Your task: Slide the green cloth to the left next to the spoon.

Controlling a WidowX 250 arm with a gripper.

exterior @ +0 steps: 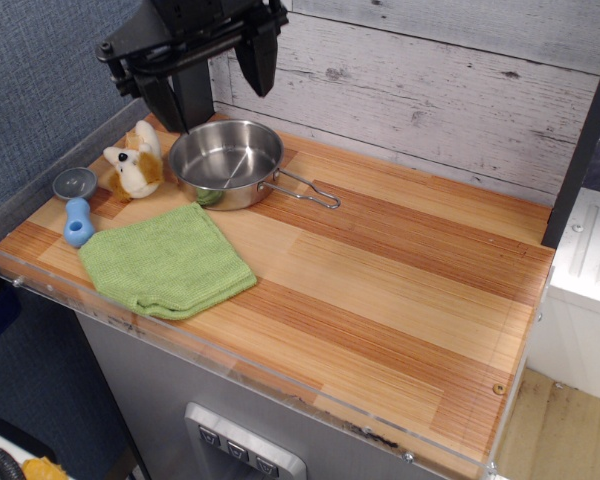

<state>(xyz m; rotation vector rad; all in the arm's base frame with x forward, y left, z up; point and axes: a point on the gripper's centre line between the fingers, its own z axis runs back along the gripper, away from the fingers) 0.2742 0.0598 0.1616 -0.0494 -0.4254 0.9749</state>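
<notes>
The green cloth [167, 262] lies flat near the front left of the wooden table, its left corner close beside the spoon [76, 205], which has a round grey bowl and a light-blue handle. My gripper [212, 82] hangs high above the back left of the table, over the steel pan, well clear of the cloth. Its two black fingers [258, 58] are spread apart and hold nothing.
A shiny steel pan [226, 162] with a wire handle stands behind the cloth. A small plush toy animal [134, 168] sits left of the pan. A clear acrylic rim [230, 368] runs along the table's front and right edges. A whitewashed plank wall [430, 80] stands behind.
</notes>
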